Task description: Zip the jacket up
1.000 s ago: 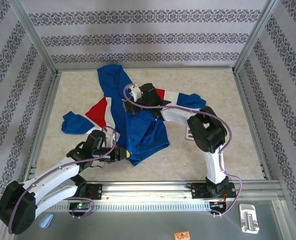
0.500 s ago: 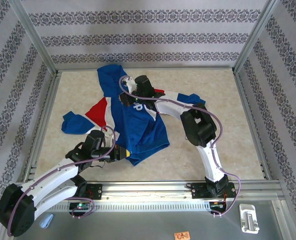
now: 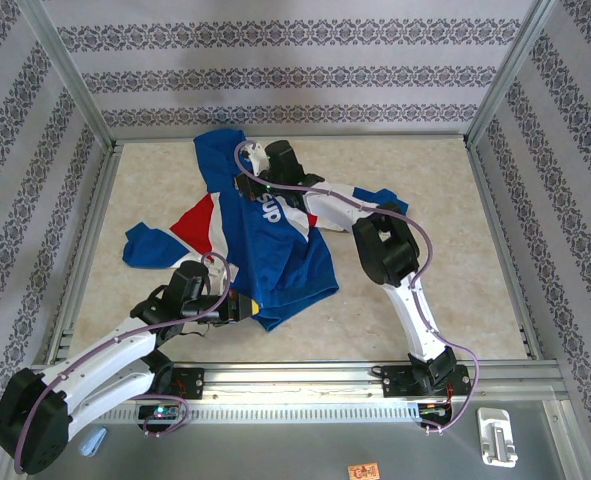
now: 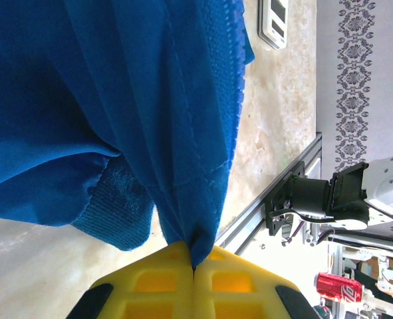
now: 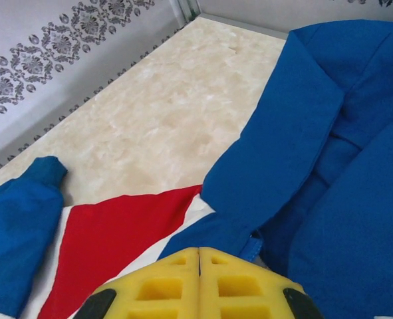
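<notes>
Jacket lies spread on table, zipping judged near its end: left gripper jaws pinch the bottom hem, right gripper jaws closed at the collar, grip unclear; next, a short upward pull against a taut hem.

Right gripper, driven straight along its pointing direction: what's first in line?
Probably the jacket: its blue fold lies directly ahead of the shut right gripper, with bare table beyond. Depth is unclear.
</notes>
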Tool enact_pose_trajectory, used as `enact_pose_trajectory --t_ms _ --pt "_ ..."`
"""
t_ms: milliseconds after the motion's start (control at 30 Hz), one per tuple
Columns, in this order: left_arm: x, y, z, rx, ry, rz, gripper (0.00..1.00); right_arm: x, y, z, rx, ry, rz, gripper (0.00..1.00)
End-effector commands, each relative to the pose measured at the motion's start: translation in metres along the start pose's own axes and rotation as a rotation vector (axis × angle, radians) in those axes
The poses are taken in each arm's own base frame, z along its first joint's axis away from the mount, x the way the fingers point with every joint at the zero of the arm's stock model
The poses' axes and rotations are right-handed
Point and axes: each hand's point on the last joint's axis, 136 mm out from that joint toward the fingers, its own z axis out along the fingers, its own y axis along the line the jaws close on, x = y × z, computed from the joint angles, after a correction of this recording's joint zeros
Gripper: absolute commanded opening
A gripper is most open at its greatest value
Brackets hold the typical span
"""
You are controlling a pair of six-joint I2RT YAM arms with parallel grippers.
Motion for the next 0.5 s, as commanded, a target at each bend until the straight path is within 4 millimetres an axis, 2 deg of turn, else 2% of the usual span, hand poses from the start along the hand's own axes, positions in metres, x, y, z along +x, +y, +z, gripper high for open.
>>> enact_pose_trajectory --t_ms 0,467 --pt "0.013 0.003 0.0 0.015 0.053 -0.006 0.0 -0.032 -0.02 -0.002 0.054 -0.084 -0.036 0.0" --pt "0.023 0.013 0.004 0.0 0.091 -0.028 0.0 -0.058 -0.05 0.013 0.091 -0.145 -0.022 0.0"
